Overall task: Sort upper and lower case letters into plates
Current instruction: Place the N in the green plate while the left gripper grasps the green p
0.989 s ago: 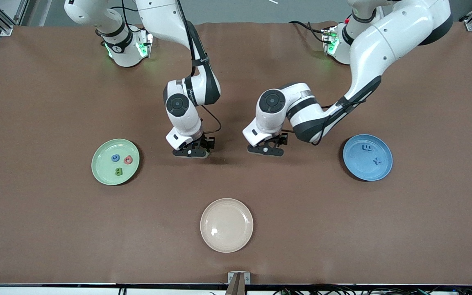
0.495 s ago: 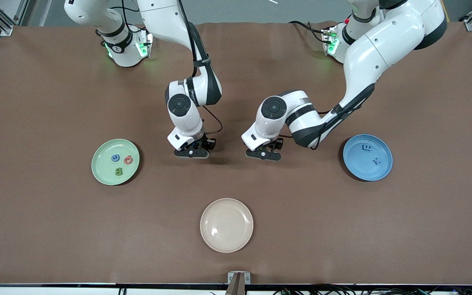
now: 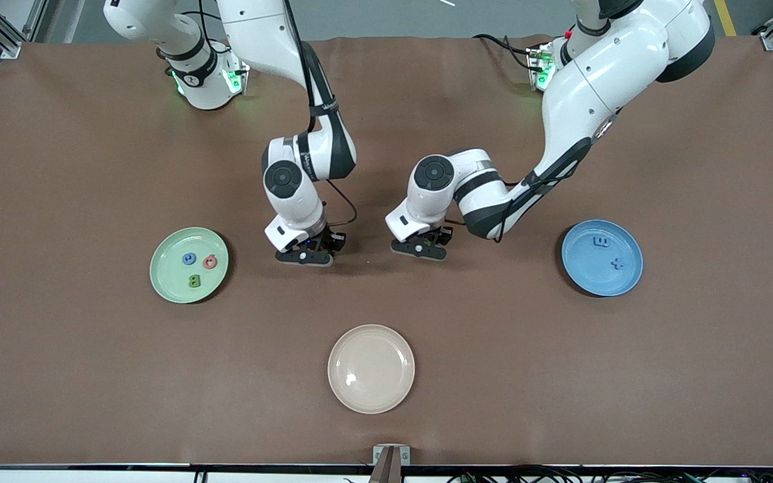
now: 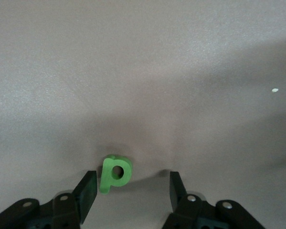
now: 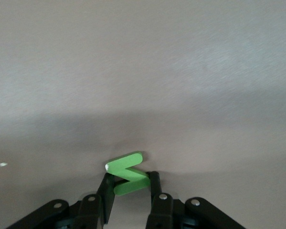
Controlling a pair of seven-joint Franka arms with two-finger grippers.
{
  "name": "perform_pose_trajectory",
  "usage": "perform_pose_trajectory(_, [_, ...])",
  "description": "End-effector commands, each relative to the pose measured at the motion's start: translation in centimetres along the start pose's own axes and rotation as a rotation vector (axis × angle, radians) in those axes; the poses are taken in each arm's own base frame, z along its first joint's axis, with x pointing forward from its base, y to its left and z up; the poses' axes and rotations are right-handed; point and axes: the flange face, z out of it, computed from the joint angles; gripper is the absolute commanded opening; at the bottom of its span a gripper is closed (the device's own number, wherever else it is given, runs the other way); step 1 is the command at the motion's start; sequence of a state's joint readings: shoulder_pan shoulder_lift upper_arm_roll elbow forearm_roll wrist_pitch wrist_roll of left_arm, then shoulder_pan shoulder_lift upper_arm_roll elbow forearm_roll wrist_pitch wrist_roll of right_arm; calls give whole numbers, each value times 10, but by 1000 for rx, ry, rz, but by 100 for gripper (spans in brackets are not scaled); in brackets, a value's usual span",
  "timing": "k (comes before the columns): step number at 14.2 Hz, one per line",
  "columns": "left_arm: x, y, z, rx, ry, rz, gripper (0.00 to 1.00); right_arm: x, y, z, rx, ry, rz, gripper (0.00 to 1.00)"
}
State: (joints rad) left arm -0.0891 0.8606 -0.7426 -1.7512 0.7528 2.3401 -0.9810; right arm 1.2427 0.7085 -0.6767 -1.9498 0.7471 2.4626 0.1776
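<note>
My left gripper [image 3: 419,249] is low over the middle of the table, open. In the left wrist view [image 4: 132,183] a small green letter "p" [image 4: 115,173] lies on the table between its fingers [image 4: 88,191], close to one of them. My right gripper [image 3: 303,257] is beside it toward the mint plate, shut on a green zigzag letter [image 5: 128,174]. The mint green plate [image 3: 165,278] holds a blue [image 3: 189,258], a pink-red [image 3: 210,262] and a green letter [image 3: 194,281]. The blue plate [image 3: 588,278] holds a blue letter [image 3: 602,241] and a blue cross [image 3: 618,263].
A cream-beige plate [image 3: 371,368] sits nearer to the front camera than both grippers, nothing in it. The brown mat [image 3: 494,349] covers the table. Both arms' wrists hang over the table's middle.
Both grippers have shifted a little toward the right arm's end of the table. The left arm's elbow has swung the same way.
</note>
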Motion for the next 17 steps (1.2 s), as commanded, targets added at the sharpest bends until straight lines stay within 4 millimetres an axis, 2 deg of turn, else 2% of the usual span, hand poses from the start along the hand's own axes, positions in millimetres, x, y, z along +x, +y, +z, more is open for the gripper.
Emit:
perform_pose_trajectory(1, [7,-4,-1,0,16,8,55,31,57,-42,39,-98,-56,0])
perform_pose_trajectory(3, [8,-5,-1,1,16,10,50,53,108,-81,62,-150,-102,0])
perform_pose_trajectory(5, [8,-6,-1,1,16,9,49,67,174,-106,62,-156,-187,0])
perform_pose_trajectory(8, [7,-6,0,2,14,10,40,62,267,-111,47,-148,-304,0])
perform_pose_trajectory(10, [7,-9,2,4,10,7,35,54,305,-109,44,-158,-332,0])
perform_pose_trajectory(11, [7,-8,2,3,10,7,35,49,317,-105,47,-168,-330,0])
perform_pose_trajectory(13, [6,-9,2,4,8,6,25,42,327,-95,25,-158,-311,0])
perform_pose_trajectory(14, [7,-10,3,6,8,3,18,40,329,-91,11,-148,-306,0])
perform_pose_trajectory(17, [7,-10,1,5,10,-18,11,39,322,-82,17,-138,-301,0])
